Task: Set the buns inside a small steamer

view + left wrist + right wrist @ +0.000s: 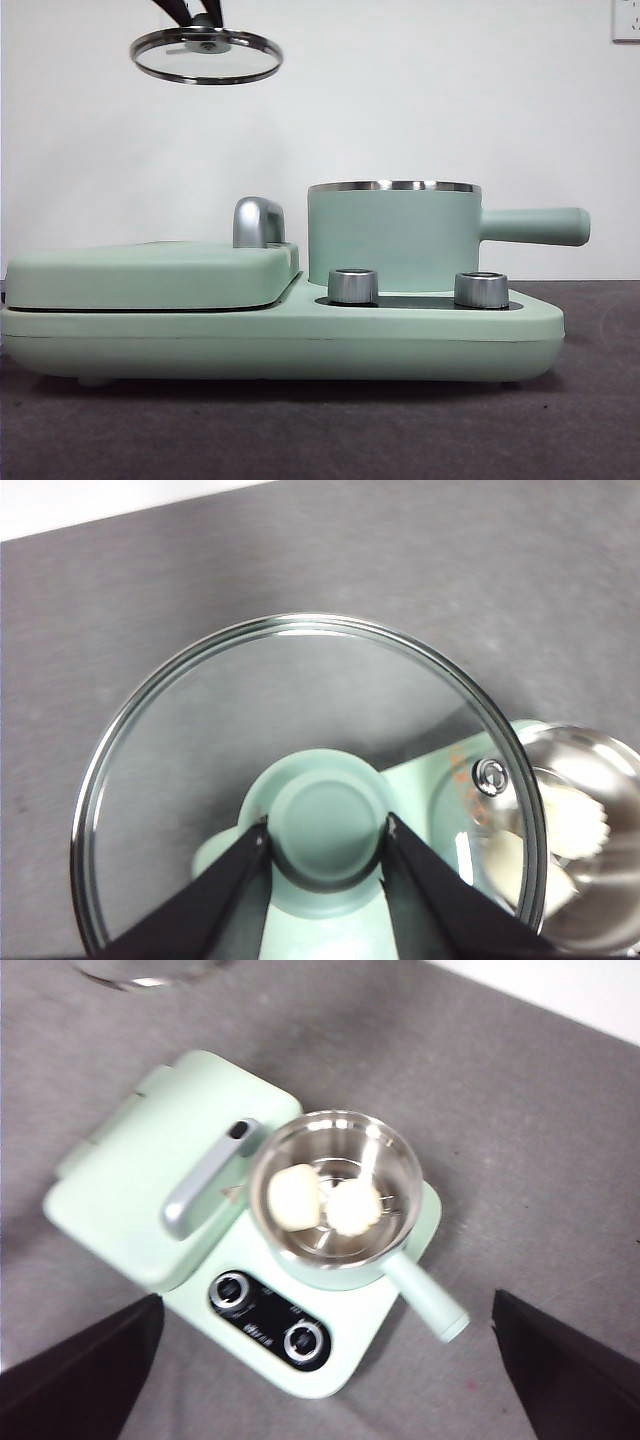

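The small steamer [393, 235] stands uncovered on the right of the mint-green appliance, its long handle [535, 226] pointing right. In the right wrist view two off-white buns [295, 1198] [355, 1207] lie side by side inside the steamer [300, 1122]. My left gripper [325, 830] is shut on the green knob of the glass lid [250, 730]. It holds the lid [206, 55] high in the air above the griddle side. One ridged bun [577, 820] shows past the lid's rim. My right gripper [325, 1300] is open and empty, high above the appliance.
The flat hinged griddle [150, 275] with a chrome handle [257, 222] takes up the appliance's left half. Two steel dials [353, 285] [481, 289] sit on the front in front of the steamer. Dark grey tabletop [320, 430] surrounds the appliance; a white wall stands behind.
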